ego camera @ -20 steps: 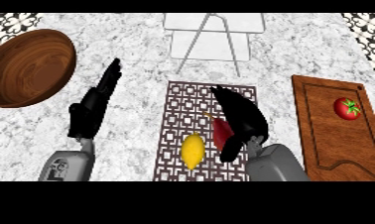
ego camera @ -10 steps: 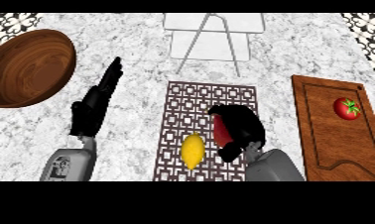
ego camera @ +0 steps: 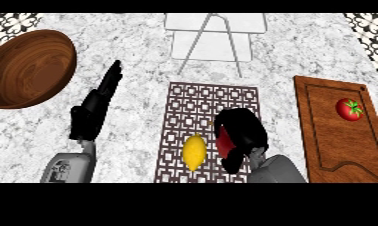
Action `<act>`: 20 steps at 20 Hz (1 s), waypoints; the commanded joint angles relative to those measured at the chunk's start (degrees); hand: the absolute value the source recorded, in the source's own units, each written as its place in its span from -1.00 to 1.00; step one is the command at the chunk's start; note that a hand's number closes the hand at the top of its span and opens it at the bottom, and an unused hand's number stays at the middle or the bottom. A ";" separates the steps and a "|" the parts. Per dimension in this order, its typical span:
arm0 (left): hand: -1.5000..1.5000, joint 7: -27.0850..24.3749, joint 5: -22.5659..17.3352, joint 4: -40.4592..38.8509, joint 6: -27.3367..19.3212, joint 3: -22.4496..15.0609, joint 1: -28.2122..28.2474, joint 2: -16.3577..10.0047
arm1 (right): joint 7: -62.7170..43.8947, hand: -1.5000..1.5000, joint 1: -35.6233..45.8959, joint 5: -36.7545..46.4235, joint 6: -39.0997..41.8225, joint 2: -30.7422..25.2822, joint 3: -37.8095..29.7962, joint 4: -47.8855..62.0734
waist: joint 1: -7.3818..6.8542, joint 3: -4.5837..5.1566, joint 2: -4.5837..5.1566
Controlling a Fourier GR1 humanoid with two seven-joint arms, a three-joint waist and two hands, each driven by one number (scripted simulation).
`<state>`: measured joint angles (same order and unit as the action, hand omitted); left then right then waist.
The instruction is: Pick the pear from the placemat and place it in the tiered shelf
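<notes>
Red pear point(ego camera: 224, 143) lies on the patterned placemat point(ego camera: 209, 101) just right of a lemon point(ego camera: 194, 152). The right hand point(ego camera: 241, 126) curls over it. The left hand point(ego camera: 94, 106), fingers straight, rests left of the placemat.

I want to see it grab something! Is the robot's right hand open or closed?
Shut. The right hand has its fingers curled round the red fruit on the placemat.

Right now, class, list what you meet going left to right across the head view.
Wooden bowl → left robot hand → lemon → right robot hand, curled on a red fruit → cutting board.
</notes>
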<state>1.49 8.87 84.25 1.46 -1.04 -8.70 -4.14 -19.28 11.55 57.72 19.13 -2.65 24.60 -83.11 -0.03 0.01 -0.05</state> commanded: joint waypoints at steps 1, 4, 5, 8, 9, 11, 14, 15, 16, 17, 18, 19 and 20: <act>0.00 -1.57 0.38 -3.63 -0.63 1.18 -3.00 0.31 | 0.49 1.00 -1.98 2.06 -2.19 1.36 0.61 -1.49 | 0.11 0.00 0.04; 0.00 -0.26 1.13 1.14 -0.31 -2.11 0.14 1.47 | -23.62 1.00 5.72 -7.18 -12.98 2.58 11.26 0.31 | -2.04 -0.04 0.09; 0.00 1.79 0.30 -0.94 0.44 -0.86 -3.18 0.73 | -26.77 1.00 3.88 -6.70 -17.35 2.59 15.16 0.79 | -2.46 -0.06 0.31; 0.00 0.55 1.39 -1.43 0.53 -2.63 -2.60 1.46 | -35.71 1.00 9.50 -7.81 -21.26 2.61 15.69 0.58 | -4.79 -0.01 0.54; 0.00 -0.36 0.12 -1.31 1.63 -1.74 -2.20 0.72 | -39.04 1.00 10.13 -8.26 -24.01 2.61 18.03 0.06 | -5.16 0.03 0.40; 0.00 1.02 0.65 -1.70 1.37 -2.89 -3.65 1.87 | -42.70 1.00 14.45 -9.67 -29.94 2.63 20.06 0.76 | -5.51 -0.05 0.57; 0.00 1.28 0.99 -2.88 1.03 -2.68 -5.36 1.96 | -45.46 1.00 18.51 -11.05 -39.64 2.64 20.46 -3.31 | -5.10 -0.07 0.47; 0.00 0.33 0.79 -3.32 1.15 -2.66 -4.52 2.08 | -46.88 1.00 19.26 -10.35 -42.87 2.64 21.77 -3.97 | -5.14 -0.02 0.34; 0.00 0.96 1.02 -2.14 1.30 -2.94 -3.70 1.70 | -47.89 1.00 21.67 -9.44 -45.16 2.64 21.51 -3.54 | -5.63 -0.03 0.10; 0.00 1.76 1.15 -1.64 0.47 -2.69 -5.15 2.14 | -49.00 1.00 23.00 -8.76 -47.07 2.64 23.63 -2.95 | -5.61 -0.01 0.05; 0.00 0.24 1.68 -3.96 0.53 -3.02 -4.74 2.25 | -51.43 1.00 25.65 -7.81 -47.06 2.63 24.72 -2.95 | -4.98 0.11 0.15; 0.00 0.80 0.17 -4.21 1.62 -1.57 -5.12 1.33 | -52.49 1.00 28.96 -7.64 -46.86 2.63 22.61 -3.07 | -5.14 0.15 0.13; 0.00 0.55 0.55 -4.77 1.27 -1.12 -5.10 0.83 | -54.13 1.00 29.55 -6.75 -48.31 2.63 23.56 -3.61 | -4.82 0.16 -0.02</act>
<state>2.24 9.66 80.96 2.52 -3.20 -13.23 -2.53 -61.49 34.64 49.47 -20.76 -0.49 46.25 -85.86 -5.08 0.07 0.11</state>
